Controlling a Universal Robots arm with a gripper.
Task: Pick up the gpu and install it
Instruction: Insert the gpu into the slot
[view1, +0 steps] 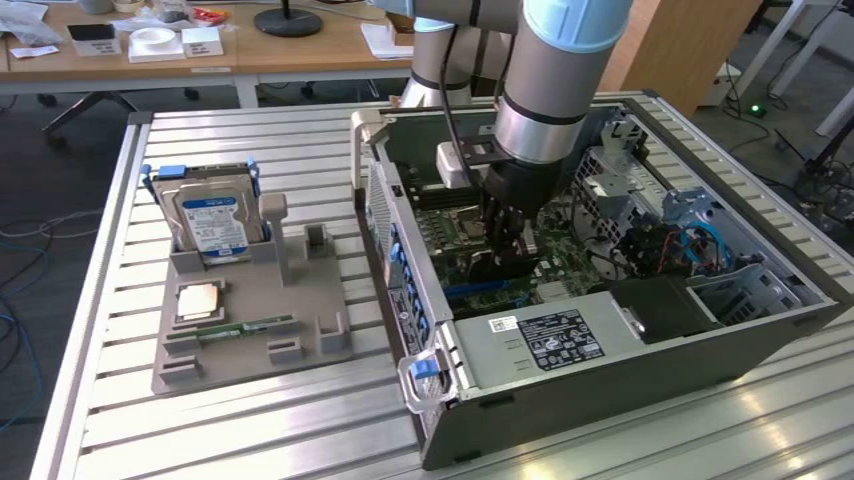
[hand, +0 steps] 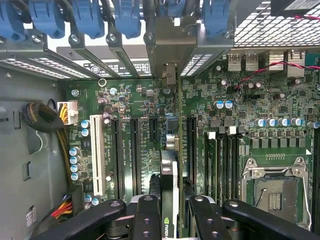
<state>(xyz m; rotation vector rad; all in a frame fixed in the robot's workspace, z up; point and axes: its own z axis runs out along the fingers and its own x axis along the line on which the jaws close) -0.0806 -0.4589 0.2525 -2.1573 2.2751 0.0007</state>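
End effector (hand: 167, 212): you see its two black fingers (hand: 145, 215) closed on the gpu (hand: 170, 170), which stands edge-on between them, inside the open case (view1: 601, 370).
Gpu: held upright just above the motherboard (hand: 125, 100), its far end reaching toward the rear bracket bay (hand: 167, 45) straight ahead of the end effector.
Slots: long black sockets (hand: 134, 150) run parallel to the card on either side of it; whether its edge already sits in one you cannot tell.
Risk, wrong slot: the sockets lie close together, so a slight sideways offset would likely land the card's edge on a neighbour or on the board between them.
Risk, bracket: the blue latches (hand: 90, 20) and metal dividers ahead are tight; a tilted card may catch there and jam.
Risk, grip: the hold is near the middle, but pushing down could still pivot the card in the fingers.
Bench (view1: 267, 420): the tray (view1: 254, 320) with the hard drive (view1: 214, 225) stands well off to one side, outside the case.
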